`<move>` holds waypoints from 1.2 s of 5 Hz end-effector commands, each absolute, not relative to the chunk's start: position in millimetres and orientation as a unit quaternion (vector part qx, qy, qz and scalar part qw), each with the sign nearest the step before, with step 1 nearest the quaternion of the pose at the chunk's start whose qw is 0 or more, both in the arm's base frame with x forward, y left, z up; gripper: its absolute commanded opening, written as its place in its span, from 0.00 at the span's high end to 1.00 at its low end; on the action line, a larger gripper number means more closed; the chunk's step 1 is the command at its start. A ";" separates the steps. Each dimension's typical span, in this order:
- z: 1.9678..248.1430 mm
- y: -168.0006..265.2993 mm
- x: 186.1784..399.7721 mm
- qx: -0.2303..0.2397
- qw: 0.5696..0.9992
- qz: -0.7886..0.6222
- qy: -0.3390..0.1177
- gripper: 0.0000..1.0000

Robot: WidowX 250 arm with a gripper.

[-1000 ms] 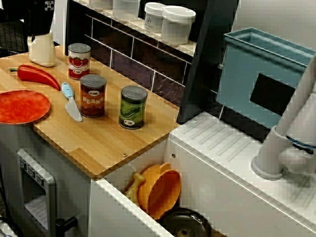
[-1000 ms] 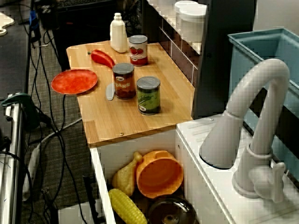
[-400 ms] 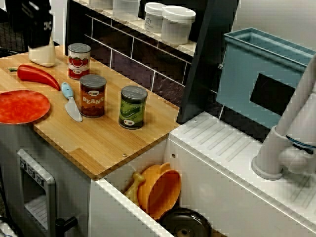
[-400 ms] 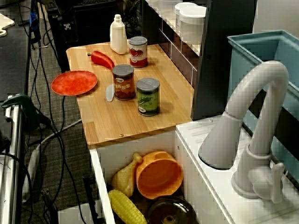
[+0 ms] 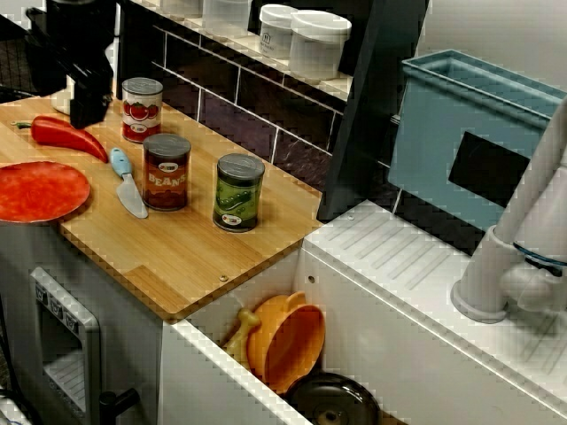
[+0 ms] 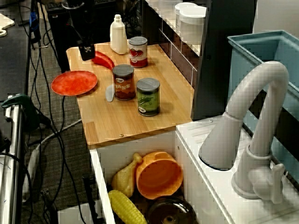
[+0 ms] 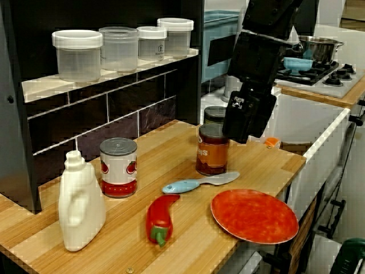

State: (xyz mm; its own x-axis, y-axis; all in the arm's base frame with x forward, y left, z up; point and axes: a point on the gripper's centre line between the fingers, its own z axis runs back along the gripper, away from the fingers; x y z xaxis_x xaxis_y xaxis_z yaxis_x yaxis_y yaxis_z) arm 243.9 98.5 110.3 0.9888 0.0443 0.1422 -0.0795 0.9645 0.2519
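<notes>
My black gripper (image 5: 89, 104) hangs in the air over the outer end of the wooden counter (image 5: 186, 252), with nothing seen in it. In the view over the faucet the gripper (image 6: 87, 51) is just left of the red pepper (image 6: 103, 59) and above the red plate (image 6: 74, 82). From the counter's end, the gripper (image 7: 244, 123) stands in front of the beans can (image 7: 212, 149), higher than the plate (image 7: 254, 216). How its jaws stand does not show. A blue-handled knife (image 5: 127, 181) lies beside the beans can (image 5: 166, 171).
A tomato can (image 5: 142, 109), a green can (image 5: 238, 192) and a white bottle (image 6: 118, 33) also stand on the counter. Clear jars (image 7: 77, 54) line the shelf. The sink (image 6: 100, 161) holds an orange bowl (image 6: 159, 175), corn and a dark pot. Faucet (image 6: 254, 135) and blue bin (image 5: 469, 133) at right.
The gripper has come in from the far end and dropped toward the pepper, now covering the white bottle in the sink-side view. Nothing on the counter has moved.
</notes>
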 end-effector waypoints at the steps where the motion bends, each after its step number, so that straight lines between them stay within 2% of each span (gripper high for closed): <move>1: 108.1 96.0 253.7 0.136 0.989 0.000 -0.058 0.00; 2: 104.1 85.4 245.9 0.120 0.991 -0.020 -0.050 0.00; 3: 102.4 73.2 230.7 0.092 0.992 0.001 -0.081 0.00; 4: 100.5 63.0 221.7 0.092 0.992 0.002 -0.090 0.00; 6: 90.3 53.9 223.1 0.091 0.990 0.023 -0.101 0.00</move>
